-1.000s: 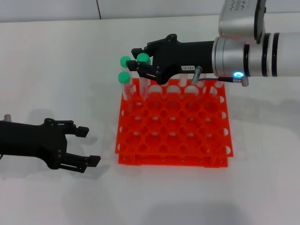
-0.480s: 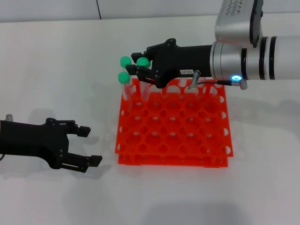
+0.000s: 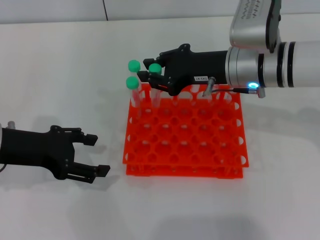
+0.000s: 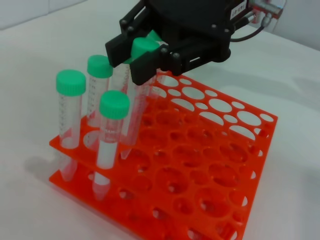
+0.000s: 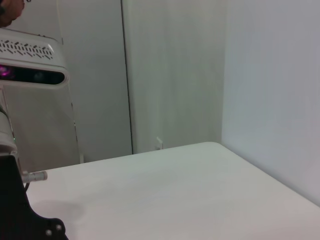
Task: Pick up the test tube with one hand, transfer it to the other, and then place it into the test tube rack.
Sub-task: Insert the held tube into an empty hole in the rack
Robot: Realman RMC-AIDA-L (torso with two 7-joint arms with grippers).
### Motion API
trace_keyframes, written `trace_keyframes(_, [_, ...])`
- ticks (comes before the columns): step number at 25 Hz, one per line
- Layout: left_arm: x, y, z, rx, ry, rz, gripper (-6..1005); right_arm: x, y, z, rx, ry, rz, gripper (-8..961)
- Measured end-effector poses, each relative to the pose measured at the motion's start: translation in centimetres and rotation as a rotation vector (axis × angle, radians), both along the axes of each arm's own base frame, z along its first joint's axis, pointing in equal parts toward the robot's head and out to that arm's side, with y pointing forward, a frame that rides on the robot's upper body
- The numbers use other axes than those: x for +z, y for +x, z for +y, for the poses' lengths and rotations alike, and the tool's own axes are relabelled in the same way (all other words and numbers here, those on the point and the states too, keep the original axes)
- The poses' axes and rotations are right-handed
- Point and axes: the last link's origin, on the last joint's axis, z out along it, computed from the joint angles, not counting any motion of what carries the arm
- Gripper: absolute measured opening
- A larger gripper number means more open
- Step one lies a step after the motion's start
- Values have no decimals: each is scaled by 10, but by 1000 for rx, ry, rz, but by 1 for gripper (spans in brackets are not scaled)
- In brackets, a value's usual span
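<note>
The orange-red test tube rack (image 3: 185,171) stands mid-table; it also shows in the left wrist view (image 4: 260,150). My right gripper (image 3: 150,76), black with a white label, hangs over the rack's far left corner, shut on the green cap of a test tube (image 3: 155,68). The left wrist view shows that tube (image 4: 144,50) tilted, with its lower end down in a rack hole. My left gripper (image 3: 98,155), unlabelled, is open and empty above the table left of the rack. The right wrist view shows part of my left gripper.
Other green-capped tubes stand in the rack's far left corner (image 3: 133,66) (image 3: 131,82); the left wrist view shows three (image 4: 70,82) (image 4: 99,66) (image 4: 114,104). Most rack holes are empty. White table (image 3: 60,75) surrounds the rack.
My right gripper has shifted slightly right and lower with the tube, bringing its cap nearer the rack. The left gripper has barely moved.
</note>
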Motion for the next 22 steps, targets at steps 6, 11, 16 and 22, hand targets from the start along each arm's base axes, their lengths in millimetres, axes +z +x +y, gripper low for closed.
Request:
trace_keyframes(6, [-2, 0, 0, -2, -2, -2, 886, -1, 4, -1, -9, -1, -3, 265])
trace_keyframes(11, [-4, 0, 0, -4, -9, -7, 886, -2, 7, -1, -18, -3, -7, 265])
trace_keyframes(16, [-4, 0, 1, -4, -3, -5, 885, -3, 8, 0, -26, -8, -4, 265])
trace_keyframes(22, [-4, -1, 2, -4, -1, -4, 885, -3, 7, 1, -23, -7, -5, 266])
